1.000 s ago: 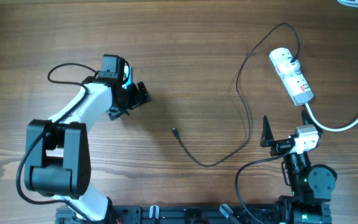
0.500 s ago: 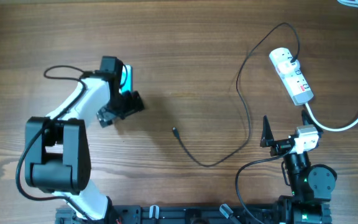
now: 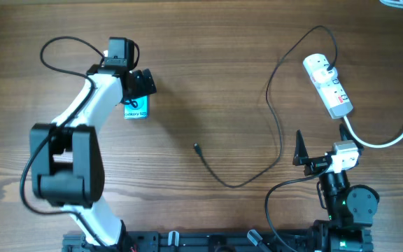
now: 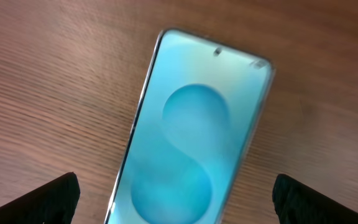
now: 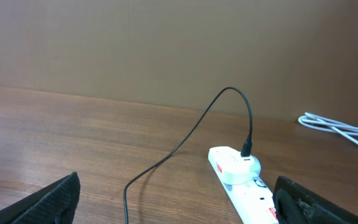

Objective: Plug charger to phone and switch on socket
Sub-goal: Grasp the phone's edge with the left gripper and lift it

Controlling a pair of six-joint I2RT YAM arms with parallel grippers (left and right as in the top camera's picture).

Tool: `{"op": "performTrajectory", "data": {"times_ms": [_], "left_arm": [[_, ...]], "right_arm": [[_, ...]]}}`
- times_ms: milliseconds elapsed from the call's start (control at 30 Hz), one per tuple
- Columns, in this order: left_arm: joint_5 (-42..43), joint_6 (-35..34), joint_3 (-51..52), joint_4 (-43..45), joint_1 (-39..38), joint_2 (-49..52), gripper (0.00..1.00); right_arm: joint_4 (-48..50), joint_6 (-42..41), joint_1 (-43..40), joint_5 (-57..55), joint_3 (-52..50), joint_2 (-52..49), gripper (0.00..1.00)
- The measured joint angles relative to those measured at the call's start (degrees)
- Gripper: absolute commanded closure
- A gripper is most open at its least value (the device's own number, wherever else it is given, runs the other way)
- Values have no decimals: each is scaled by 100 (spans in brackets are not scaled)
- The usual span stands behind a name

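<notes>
Left gripper [image 3: 140,84] is spread wide, pinching nothing, and covers the far end of the phone [image 3: 136,110] in overhead. Phone lies flat, screen up, left of centre on the counter [image 3: 208,42], bare wood all round. Charger [image 3: 278,129] tip lies loose mid-counter, well apart from the phone. Its cable loops right and up to the socket [image 3: 327,85] by the right edge. Right gripper [image 3: 300,150] is spread too, near the front edge. Left wrist shows the phone's pale edge, fingers [image 4: 51,199] clear on both sides. Right wrist shows the adapter [image 5: 235,163] seated in the socket end.
</notes>
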State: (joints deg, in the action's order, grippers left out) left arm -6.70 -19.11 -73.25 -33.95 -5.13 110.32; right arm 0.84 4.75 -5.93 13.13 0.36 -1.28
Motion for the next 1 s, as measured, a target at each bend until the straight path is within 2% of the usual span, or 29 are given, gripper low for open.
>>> {"op": "performTrajectory", "data": {"times_ms": [67, 300, 433, 467, 500, 567, 700, 833, 900, 1000], "left_arm": [[-9, -2, 2, -13, 0, 437, 0], [66, -7, -76, -328, 0, 466, 0], [330, 39, -125, -772, 0, 459, 14], [407, 66, -129, -901, 0, 452, 14], [496, 76, -138, -1014, 2, 448, 14], [748, 81, -160, -1364, 7, 442, 0], [992, 81, -173, -1731, 4, 437, 0], [846, 39, -155, -1453, 0, 433, 0], [682, 39, -149, -702, 0, 422, 0], [636, 39, -118, -140, 0, 435, 0]], "right_arm": [[0, 0, 0, 0, 0, 0, 0], [0, 0, 0, 0, 0, 0, 0], [0, 0, 0, 0, 0, 0, 0], [0, 0, 0, 0, 0, 0, 0], [0, 0, 0, 0, 0, 0, 0], [0, 0, 0, 0, 0, 0, 0], [0, 0, 0, 0, 0, 0, 0], [0, 0, 0, 0, 0, 0, 0], [0, 0, 0, 0, 0, 0, 0], [0, 0, 0, 0, 0, 0, 0]]}}
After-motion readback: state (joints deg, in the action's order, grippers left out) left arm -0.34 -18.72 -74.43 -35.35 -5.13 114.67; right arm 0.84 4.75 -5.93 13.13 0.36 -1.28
